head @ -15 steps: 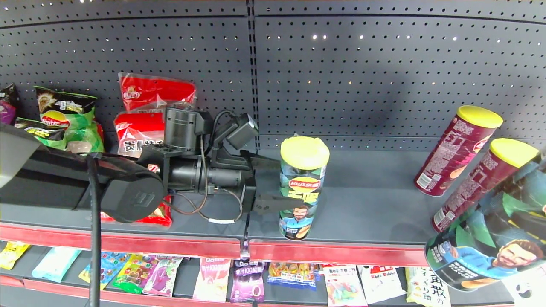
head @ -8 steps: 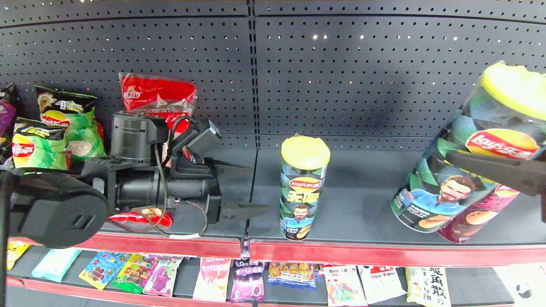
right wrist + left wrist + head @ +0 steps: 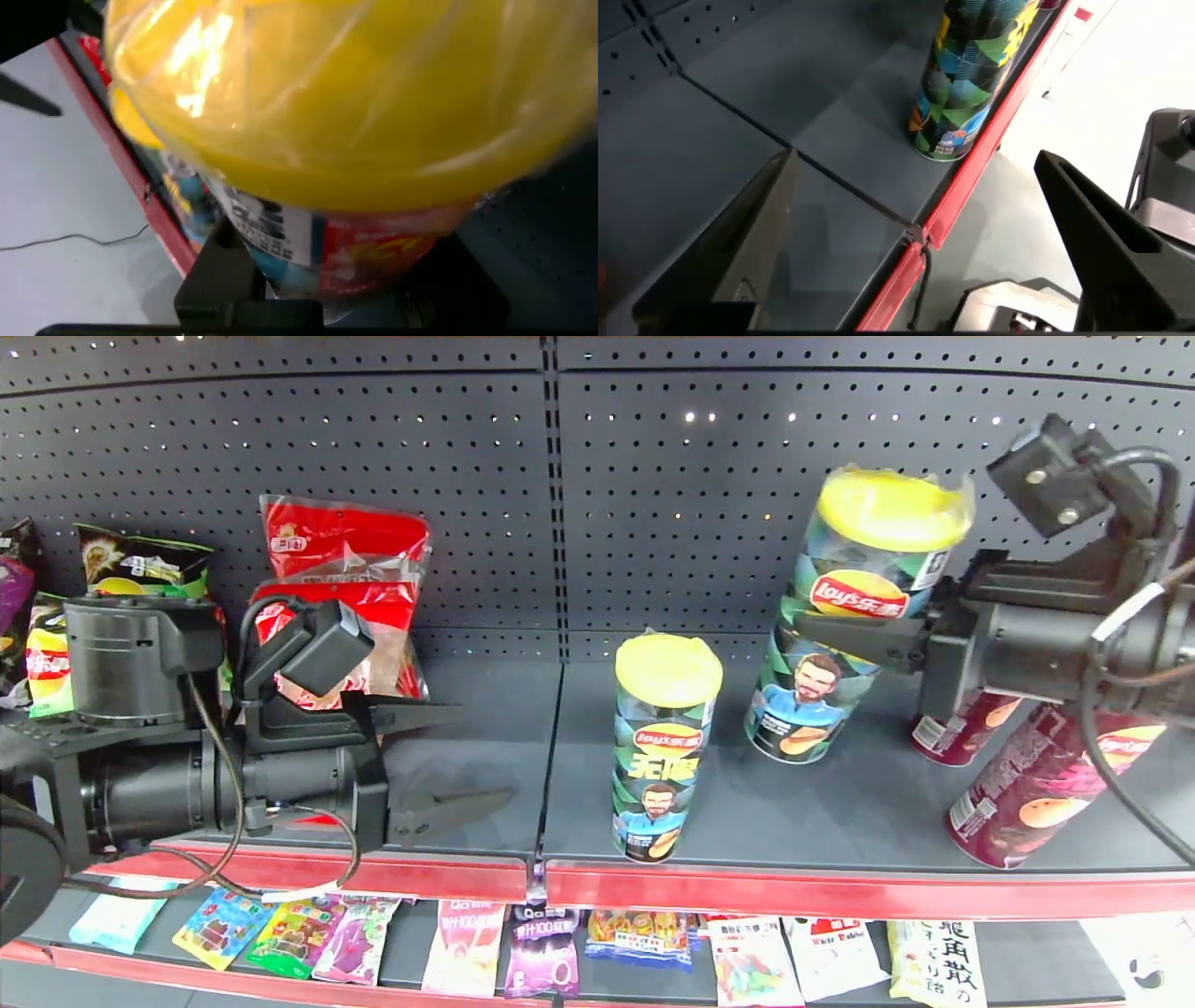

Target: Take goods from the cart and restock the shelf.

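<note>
1. Pinching the tilted green can (image 3: pixel 868 569) mid-body with right hand (image 3: pixel 845 621), lid up, low over the shelf (image 3: pixel 794 812); contact with the deck unclear.
2. Holding it between the standing can (image 3: pixel 665 747) and the maroon cans (image 3: pixel 1036 775), likely aiming for the free spot behind the standing can.
3. Hanging left hand (image 3: pixel 481 753) spread and empty, near the standing can but apart from it, probably leaving room.
4. Needing uprighting before release, judging by the tilt.

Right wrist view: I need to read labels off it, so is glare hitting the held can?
Right wrist view: bright glare streaks the yellow lid of the can; head view: that can shows no glare, though the red shelf edge bows.
</note>
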`<state>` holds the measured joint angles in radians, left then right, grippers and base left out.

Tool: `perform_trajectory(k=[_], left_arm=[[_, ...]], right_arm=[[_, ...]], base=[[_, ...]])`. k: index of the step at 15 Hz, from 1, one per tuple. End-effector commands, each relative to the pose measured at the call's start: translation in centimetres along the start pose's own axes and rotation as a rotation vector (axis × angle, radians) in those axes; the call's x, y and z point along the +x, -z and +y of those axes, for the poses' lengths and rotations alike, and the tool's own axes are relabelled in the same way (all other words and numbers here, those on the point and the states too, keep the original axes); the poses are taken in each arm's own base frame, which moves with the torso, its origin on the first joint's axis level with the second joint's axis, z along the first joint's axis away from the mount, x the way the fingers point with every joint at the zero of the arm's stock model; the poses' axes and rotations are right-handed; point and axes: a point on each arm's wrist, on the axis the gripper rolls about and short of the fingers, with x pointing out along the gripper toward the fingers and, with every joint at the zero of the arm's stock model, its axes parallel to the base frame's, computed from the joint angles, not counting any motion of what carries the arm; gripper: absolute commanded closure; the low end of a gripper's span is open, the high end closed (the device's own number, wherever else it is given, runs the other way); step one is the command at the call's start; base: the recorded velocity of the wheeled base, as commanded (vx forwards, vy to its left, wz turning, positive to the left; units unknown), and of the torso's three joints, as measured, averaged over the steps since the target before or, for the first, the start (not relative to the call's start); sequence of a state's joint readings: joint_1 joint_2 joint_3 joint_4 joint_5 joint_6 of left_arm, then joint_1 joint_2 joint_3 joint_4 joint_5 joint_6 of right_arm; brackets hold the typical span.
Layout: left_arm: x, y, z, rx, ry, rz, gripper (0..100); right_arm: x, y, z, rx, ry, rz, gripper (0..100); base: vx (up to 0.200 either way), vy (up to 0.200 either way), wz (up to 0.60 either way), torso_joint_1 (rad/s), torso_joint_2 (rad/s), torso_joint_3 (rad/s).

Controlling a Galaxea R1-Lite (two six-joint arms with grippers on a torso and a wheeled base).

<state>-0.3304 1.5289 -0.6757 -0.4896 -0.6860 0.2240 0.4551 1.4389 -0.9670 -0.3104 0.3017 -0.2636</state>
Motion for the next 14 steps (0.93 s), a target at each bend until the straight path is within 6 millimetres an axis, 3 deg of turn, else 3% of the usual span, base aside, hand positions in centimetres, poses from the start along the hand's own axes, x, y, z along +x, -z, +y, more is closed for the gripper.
perform_trajectory(k=[1, 5, 14], left_arm=[[-0.3, -0.3, -0.2, 0.010, -0.001, -0.013, 0], [-0.3, -0.5, -0.2, 0.019, 0.006, -0.023, 0], [-0.3, -1.1, -0.1, 0.033, -0.002, -0.038, 0]], right_arm=[[3.9, 1.7, -0.8, 0.013, -0.004, 0.041, 100], [7.1, 2.3, -1.7, 0.021, -0.011, 0.062, 100], [11.8, 3.1, -2.9, 0.043, -0.054, 0.053, 100]], base=[[0.000, 0.000, 0.00, 0.000, 0.00, 0.000], [0.000, 0.000, 0.00, 0.000, 0.00, 0.000], [0.000, 0.000, 0.00, 0.000, 0.00, 0.000]])
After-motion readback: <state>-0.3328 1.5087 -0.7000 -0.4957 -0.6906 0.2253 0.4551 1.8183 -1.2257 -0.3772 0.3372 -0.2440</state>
